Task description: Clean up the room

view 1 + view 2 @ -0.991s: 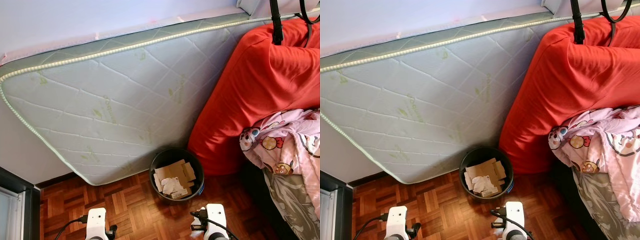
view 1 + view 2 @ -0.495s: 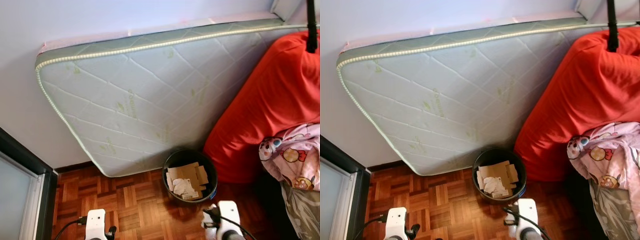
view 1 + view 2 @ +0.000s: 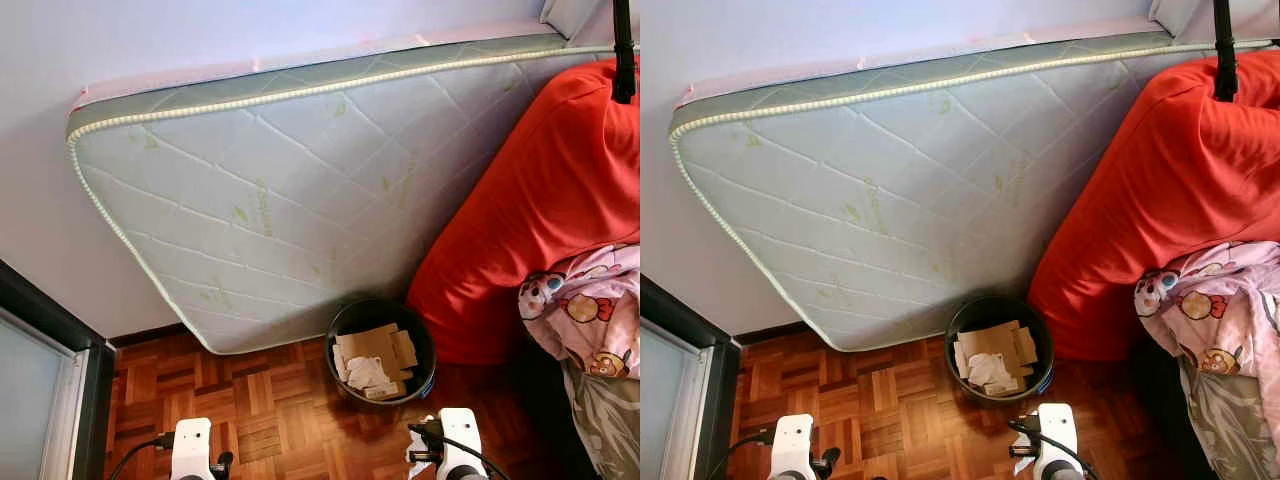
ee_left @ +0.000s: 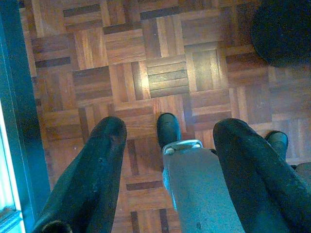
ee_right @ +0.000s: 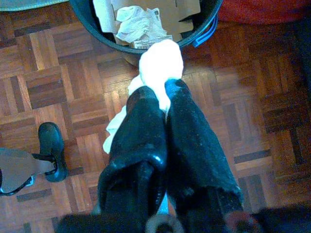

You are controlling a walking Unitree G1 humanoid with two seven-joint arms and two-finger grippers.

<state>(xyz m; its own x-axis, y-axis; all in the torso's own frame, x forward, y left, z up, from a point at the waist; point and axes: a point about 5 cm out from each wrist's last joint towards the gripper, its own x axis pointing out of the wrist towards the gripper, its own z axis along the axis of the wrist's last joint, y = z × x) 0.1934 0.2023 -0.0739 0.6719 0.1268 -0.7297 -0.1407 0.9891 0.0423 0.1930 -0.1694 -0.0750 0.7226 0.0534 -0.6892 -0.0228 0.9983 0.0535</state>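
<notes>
While the right gripper [image 5: 163, 94] pinches one white tissue [image 5: 160, 63], one bin [image 3: 381, 350] stands near

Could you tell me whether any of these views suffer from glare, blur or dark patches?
Right wrist view: the white tissue in the right hand is overexposed, its detail washed out. Left wrist view: bluish cast, the bin a dark blot. Eye views: sharp and evenly lit, the floor shaded beside the bed.
</notes>
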